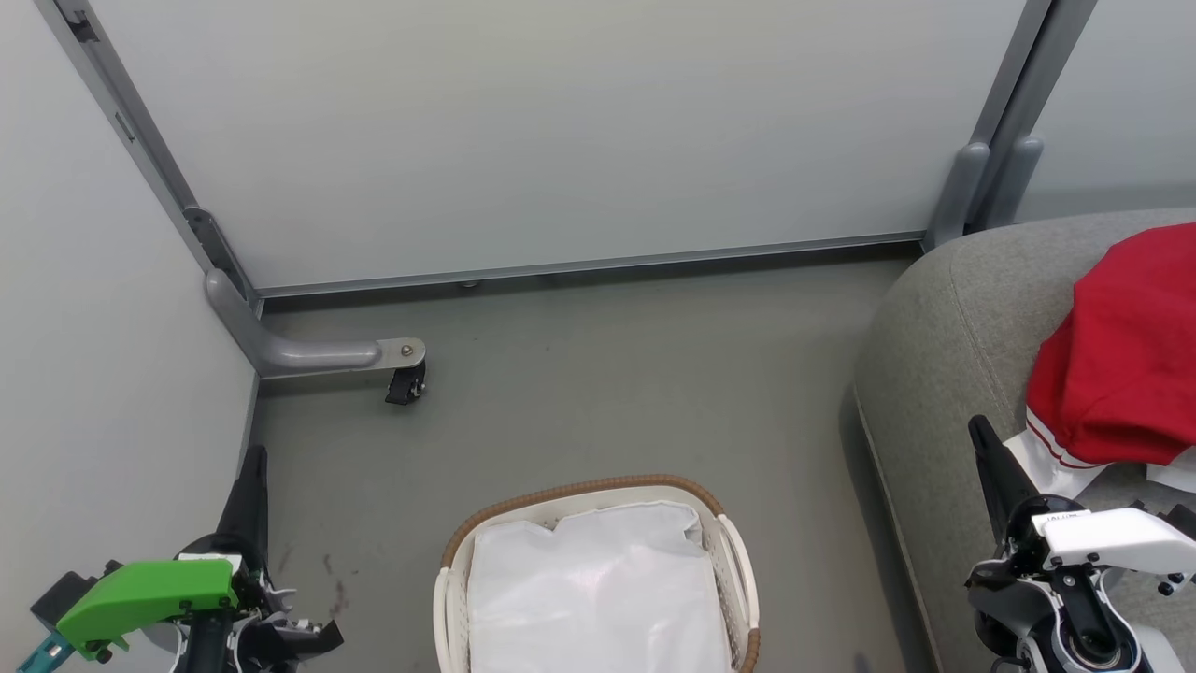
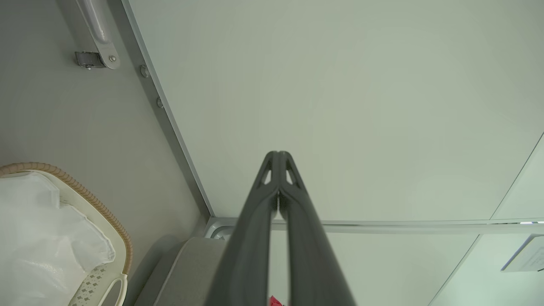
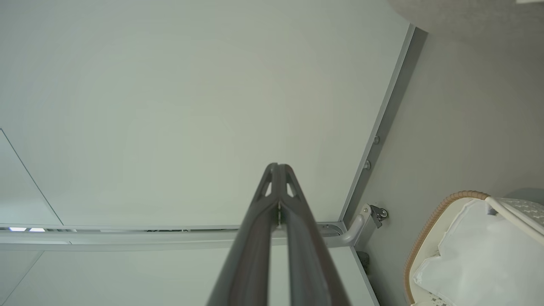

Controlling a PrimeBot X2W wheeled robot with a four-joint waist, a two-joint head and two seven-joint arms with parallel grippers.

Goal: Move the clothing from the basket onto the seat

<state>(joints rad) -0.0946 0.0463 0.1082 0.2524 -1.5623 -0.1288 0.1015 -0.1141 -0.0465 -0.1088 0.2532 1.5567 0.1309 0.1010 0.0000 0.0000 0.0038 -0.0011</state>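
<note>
Left wrist view has the left claw (image 2: 278, 155) pinched tight, fingertips together, nothing between them. Right claw (image 3: 278, 166), same story: closed on nothing. They hang either side of the basket (image 1: 598, 488), left claw to its left, right claw to its right by the seat (image 1: 944, 318). The basket sits on the floor (image 1: 579, 374), white liner (image 1: 598, 579) showing. The clothing (image 1: 1131, 365), bright red, lies on the seat, right of the basket.

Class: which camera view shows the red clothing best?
Head view: the clothing lies open on the seat, cuff visible. Left wrist view catches a red sliver at its bottom edge; right wrist view faces the wall and basket.
</note>
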